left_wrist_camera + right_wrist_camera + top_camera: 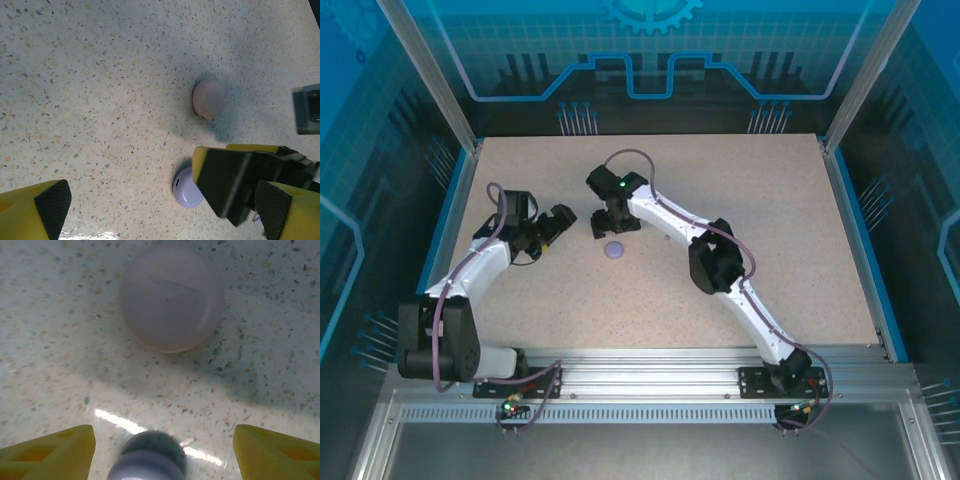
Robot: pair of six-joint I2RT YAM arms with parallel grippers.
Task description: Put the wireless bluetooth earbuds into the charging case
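Two round charging cases lie closed on the speckled table. In the left wrist view the pink case (209, 98) sits beyond the lavender case (186, 189). My left gripper (160, 200) is open and empty just left of them (558, 220). My right gripper (162, 435) is open, hovering over the cases (610, 226). One of its fingers (225, 180) covers the lavender case's right side. Between its jaws, close to the camera, the lavender case (147, 462) shows blurred and untouched, with the pink case (172, 295) ahead. From above the lavender case (614, 250) is visible. What looks like an earbud shows beside the right arm.
Both grippers crowd the table's left-centre, tips close together. The right arm's elbow (715, 262) stands over mid-table. Blue rails (455, 215) and metal posts edge the table; free surface lies right and towards the back.
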